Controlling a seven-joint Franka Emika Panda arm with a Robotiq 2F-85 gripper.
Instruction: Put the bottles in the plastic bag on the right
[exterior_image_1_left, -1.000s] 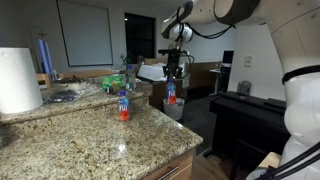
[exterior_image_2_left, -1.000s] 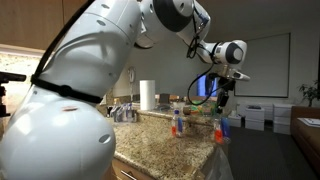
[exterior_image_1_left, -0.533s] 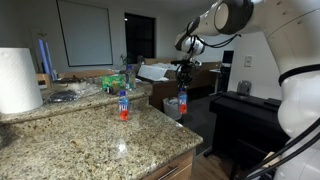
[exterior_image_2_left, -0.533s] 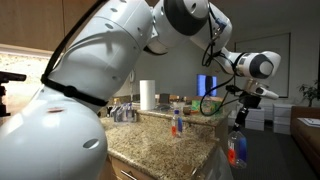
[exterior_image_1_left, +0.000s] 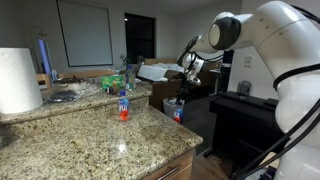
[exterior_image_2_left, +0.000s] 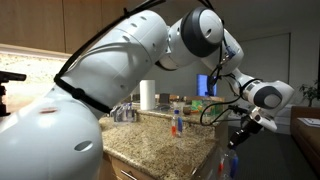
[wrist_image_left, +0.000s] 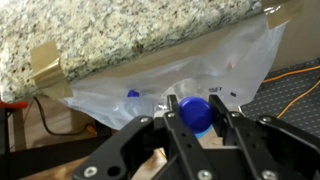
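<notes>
In an exterior view, the gripper (exterior_image_1_left: 180, 98) hangs right of centre, just off the end of the counter (exterior_image_1_left: 90, 140). It is clamped on the top of a small bottle (exterior_image_1_left: 178, 113) with red on its label. A second bottle (exterior_image_1_left: 123, 105) stands upright on the counter at centre-left, well apart from the first. A paper towel roll (exterior_image_1_left: 18, 80) fills the far left.

In an exterior view from another place, the gripper (exterior_image_2_left: 238, 142) sits at lower right, and the bottle (exterior_image_2_left: 233, 166) dangles below it near the bottom edge, beside the counter's end. The second bottle (exterior_image_2_left: 177, 125) stands mid-frame on the counter. The bag is too faint here to make out.

In the wrist view, the gripper (wrist_image_left: 197, 108) is at bottom centre with its jaws drawn narrow, pressing either side of the blue cap of the bottle (wrist_image_left: 196, 116). Beyond it, in the middle of the frame, the clear plastic bag (wrist_image_left: 240, 70) hangs taped under the counter (wrist_image_left: 120, 30). A blue cap (wrist_image_left: 133, 95) shows through the film at left; whether it tops a bottle already inside, I cannot tell.

The bottle looks light, with a smooth and probably slippery body. The ribbed, stiff cap and neck are the safest place to take hold. The bag is thin and limp, so its mouth may sag shut.
</notes>
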